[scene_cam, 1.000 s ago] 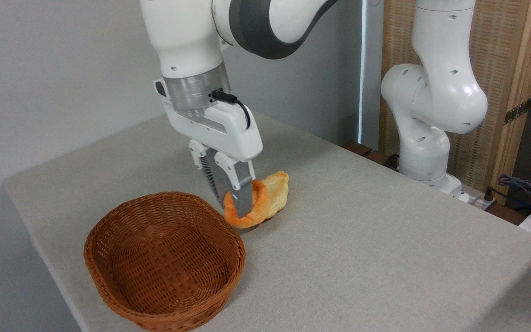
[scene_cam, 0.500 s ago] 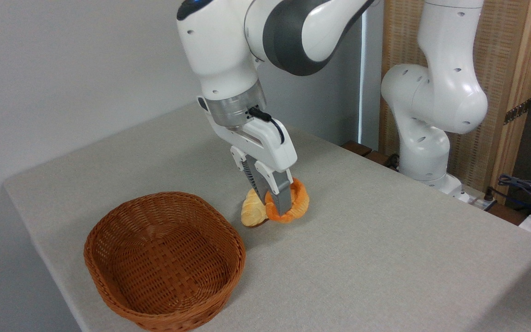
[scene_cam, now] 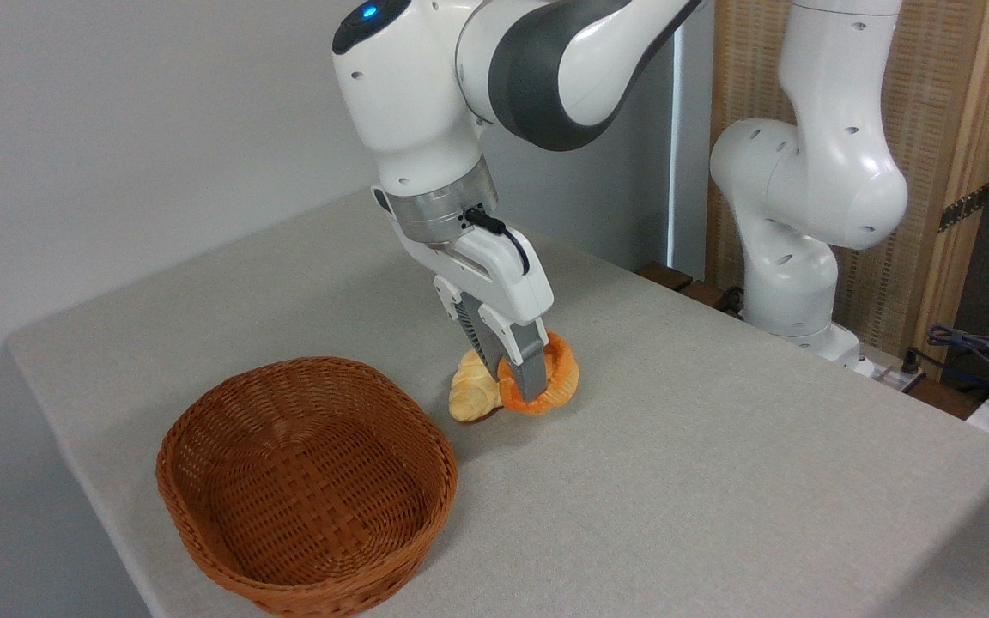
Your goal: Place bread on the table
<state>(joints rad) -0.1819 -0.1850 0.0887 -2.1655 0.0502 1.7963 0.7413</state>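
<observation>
The bread (scene_cam: 556, 383), a small orange-golden bun, is pinched between my gripper (scene_cam: 518, 388) fingers, which are starting to open. It hangs low over the grey-beige table (scene_cam: 718, 481), at or just above the surface; contact is not clear. The near finger (scene_cam: 529, 369) covers the bun's middle. A pale-yellow loaf (scene_cam: 470, 393) lies on the table right behind and to the left of the bun, partly hidden by the fingers.
A brown wicker basket (scene_cam: 306, 489) with nothing in it stands at the front left, a short way from the gripper. The arm's white base (scene_cam: 795, 257) rises at the table's back right. Cables (scene_cam: 975, 352) lie off the right edge.
My gripper carried the orange bun from beside the basket's rim to the right, past the pale loaf, then eased slightly lower. The loaf now shows on the bun's left.
</observation>
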